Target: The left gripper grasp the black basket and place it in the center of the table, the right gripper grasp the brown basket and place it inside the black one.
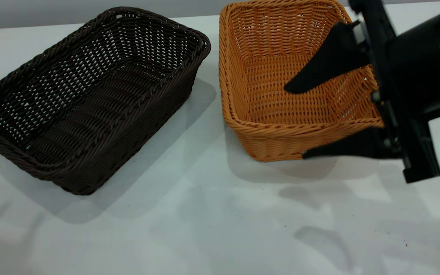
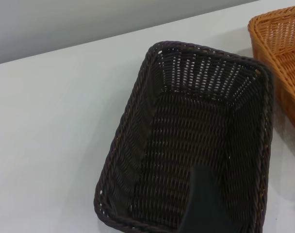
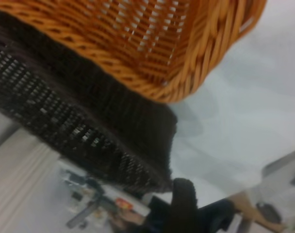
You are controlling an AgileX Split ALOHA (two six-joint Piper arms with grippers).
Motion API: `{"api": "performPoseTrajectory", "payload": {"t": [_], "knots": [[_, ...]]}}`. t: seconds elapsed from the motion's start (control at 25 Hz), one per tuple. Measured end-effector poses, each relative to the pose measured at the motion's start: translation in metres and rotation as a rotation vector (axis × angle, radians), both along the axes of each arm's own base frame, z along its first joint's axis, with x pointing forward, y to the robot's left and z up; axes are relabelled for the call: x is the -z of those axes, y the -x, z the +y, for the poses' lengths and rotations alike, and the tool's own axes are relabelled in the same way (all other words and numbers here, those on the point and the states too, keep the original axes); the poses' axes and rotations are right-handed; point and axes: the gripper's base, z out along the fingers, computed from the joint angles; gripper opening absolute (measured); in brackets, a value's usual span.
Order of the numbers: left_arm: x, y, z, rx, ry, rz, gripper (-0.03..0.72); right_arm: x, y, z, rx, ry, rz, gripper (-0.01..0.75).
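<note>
The black basket (image 1: 86,103) rests on the table (image 1: 212,229) at the left, and it also shows in the left wrist view (image 2: 196,136). The left gripper (image 2: 205,208) is still away from the black basket; it is out of the exterior view. The brown basket (image 1: 281,76) stands right of the black one, at the back. My right gripper (image 1: 295,122) is open and held in the air clear of the brown basket. The right wrist view shows the brown basket (image 3: 138,39) close up, with the black basket (image 3: 89,121) behind it.
The two baskets stand close together with a narrow gap between them. Bare tabletop stretches in front of both. The right arm's black body (image 1: 418,76) with a green light hangs over the table's right side.
</note>
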Motion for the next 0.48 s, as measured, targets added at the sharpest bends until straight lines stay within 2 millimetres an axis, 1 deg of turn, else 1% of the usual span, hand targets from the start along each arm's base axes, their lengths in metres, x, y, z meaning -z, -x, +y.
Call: {"api": "performPoseTrajectory", "payload": {"t": [0.16,0.28,0.48], "knots": [[0.0,0.0,0.0,0.0,0.0,0.0,0.418,0.014,-0.005,0.002,-0.058,0.036,-0.006,0.539],[0.0,0.0,0.0,0.0,-0.001,0.0,0.418,0.019,-0.011,0.006,-0.088,0.04,-0.016,0.539],[0.0,0.0,0.0,0.003,-0.001,0.006,0.418,0.014,-0.027,0.011,-0.107,0.055,-0.086,0.539]]}}
